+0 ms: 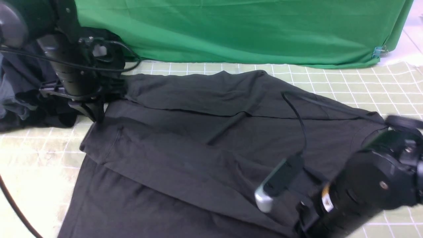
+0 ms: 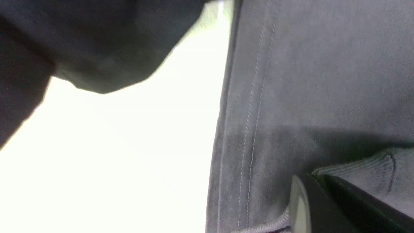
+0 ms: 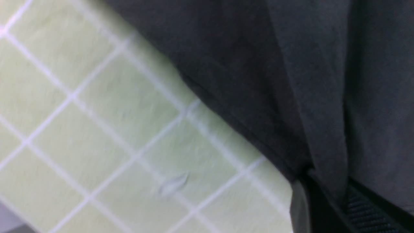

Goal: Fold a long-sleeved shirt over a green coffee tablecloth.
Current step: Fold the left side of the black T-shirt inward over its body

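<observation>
The long-sleeved shirt (image 1: 198, 132), dark charcoal, lies spread with folded layers on the green coffee tablecloth (image 1: 363, 86), a pale yellow-green cloth with a white grid. At the shirt's left edge, my left gripper (image 1: 96, 117) points down. In the left wrist view the left gripper (image 2: 312, 177) is shut on a ribbed edge of the shirt (image 2: 307, 81). My right arm (image 1: 363, 188) reaches in low at the near right, and its fingertips are hidden in the front view. The right wrist view shows the right gripper (image 3: 325, 187) shut on a fold of the shirt (image 3: 258, 64) beside the tablecloth (image 3: 97, 113).
Plain bright green fabric (image 1: 231, 29) hangs along the back. A blacker bundle of garments (image 1: 19, 99) sits at the far left behind my left arm. The right arm's thin black cable (image 1: 297, 112) loops over the shirt. Another cable (image 1: 13, 205) curves at the near left.
</observation>
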You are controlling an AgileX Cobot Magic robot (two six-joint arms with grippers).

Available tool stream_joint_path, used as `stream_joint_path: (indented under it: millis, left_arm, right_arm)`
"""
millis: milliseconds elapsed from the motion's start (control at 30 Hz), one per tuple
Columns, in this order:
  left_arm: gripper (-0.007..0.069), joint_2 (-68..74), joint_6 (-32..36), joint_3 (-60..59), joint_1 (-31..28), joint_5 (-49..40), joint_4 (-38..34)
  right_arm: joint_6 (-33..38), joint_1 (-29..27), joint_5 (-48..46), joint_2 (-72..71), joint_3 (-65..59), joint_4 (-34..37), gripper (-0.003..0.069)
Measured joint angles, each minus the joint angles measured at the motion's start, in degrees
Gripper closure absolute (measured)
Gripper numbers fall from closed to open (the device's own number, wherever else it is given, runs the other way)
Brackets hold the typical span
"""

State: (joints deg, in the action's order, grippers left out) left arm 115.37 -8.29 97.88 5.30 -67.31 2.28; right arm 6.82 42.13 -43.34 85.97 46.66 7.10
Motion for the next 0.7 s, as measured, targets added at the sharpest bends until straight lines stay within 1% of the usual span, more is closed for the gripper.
stream_joint_path:
  millis: [267,400,467,500,533,600,633,667,700]
  left_arm:
    - [0.0617,0.0,-0.7,-1.2,1.4,-2.2,1.0]
    - [0.0617,0.0,-0.7,-2.3,1.4,-2.1,1.5]
    - [0.0617,0.0,-0.7,-2.5,1.4,-1.7,1.6]
    - [0.0617,0.0,-0.7,-2.5,1.4,-1.6,1.6]
    - [0.0617,0.0,-0.7,-2.5,1.4,-0.8,1.6]
    - [0.0616,0.0,0.0,-2.5,1.4,-0.4,1.7]
    - [0.0616,0.0,0.0,-2.5,1.4,-0.4,1.7]
    - [0.0610,0.0,0.7,-2.5,1.4,-0.4,1.7]
    - [0.0604,0.0,0.9,-2.5,1.4,-0.4,1.7]
  right_arm:
    - [0.0,0.0,-1.3,-4.0,-3.9,3.0,0.0625]
    - [0.0,0.0,-2.0,-4.2,-4.0,3.8,0.0607]
    - [0.0,0.0,-2.7,-4.3,-4.0,4.0,0.0552]
    - [0.0,0.0,-2.9,-4.3,-4.0,4.1,0.0545]
    - [0.0,0.0,-3.8,-4.3,-4.1,4.1,0.0486]
    - [0.0,0.0,-4.5,-4.3,-4.1,4.1,0.0400]
    - [0.0,0.0,-4.6,-4.3,-4.1,4.1,0.0391]
    - [0.0,0.0,-5.1,-4.6,-4.1,4.1,0.0336]
    - [0.0,0.0,-5.5,-4.9,-4.1,4.1,0.0302]
